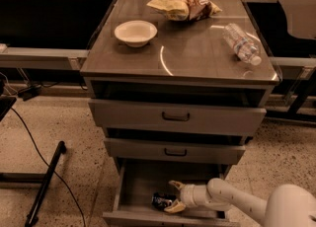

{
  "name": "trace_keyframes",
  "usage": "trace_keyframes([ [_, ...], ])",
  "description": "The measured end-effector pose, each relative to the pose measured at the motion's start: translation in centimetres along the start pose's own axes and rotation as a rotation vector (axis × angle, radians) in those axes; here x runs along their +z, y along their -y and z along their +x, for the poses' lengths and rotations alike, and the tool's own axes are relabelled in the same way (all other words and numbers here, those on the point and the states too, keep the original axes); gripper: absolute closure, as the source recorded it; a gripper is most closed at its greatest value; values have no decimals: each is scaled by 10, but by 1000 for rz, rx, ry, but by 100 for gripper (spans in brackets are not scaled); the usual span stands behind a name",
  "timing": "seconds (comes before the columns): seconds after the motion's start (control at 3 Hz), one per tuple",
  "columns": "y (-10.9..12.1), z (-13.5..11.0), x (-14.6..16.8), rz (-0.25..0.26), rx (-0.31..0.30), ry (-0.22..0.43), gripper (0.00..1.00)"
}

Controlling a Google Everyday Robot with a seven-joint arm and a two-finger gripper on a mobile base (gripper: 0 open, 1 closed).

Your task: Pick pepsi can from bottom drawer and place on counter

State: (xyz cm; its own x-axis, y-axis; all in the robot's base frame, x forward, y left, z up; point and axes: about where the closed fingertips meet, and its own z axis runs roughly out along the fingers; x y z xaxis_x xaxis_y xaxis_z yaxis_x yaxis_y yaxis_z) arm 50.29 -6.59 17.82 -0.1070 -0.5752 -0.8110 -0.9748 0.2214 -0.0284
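The pepsi can (161,200) lies on its side on the floor of the open bottom drawer (140,181), near the drawer's front. My gripper (174,197) reaches in from the right, low in the drawer. Its two pale fingers are spread apart, one above and one below the can's right end, and they stand around the can without closing on it. The counter (192,56) is the glossy grey-brown cabinet top above, with a curved white reflection.
On the counter stand a white bowl (135,32), a crumpled chip bag (183,6) and a clear water bottle (241,43) lying on its side. Two upper drawers with black handles (176,117) overhang the bottom drawer. A black cable and stand (44,181) lie on the floor left.
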Motion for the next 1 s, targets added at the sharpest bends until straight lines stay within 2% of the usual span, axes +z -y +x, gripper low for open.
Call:
trace_keyframes([
  [0.33, -5, 25, 14, -9, -12, -31, 26],
  [0.67, -4, 39, 22, 0, -23, -76, 27],
  [1.0, -2, 52, 28, 6, -28, -111, 45],
])
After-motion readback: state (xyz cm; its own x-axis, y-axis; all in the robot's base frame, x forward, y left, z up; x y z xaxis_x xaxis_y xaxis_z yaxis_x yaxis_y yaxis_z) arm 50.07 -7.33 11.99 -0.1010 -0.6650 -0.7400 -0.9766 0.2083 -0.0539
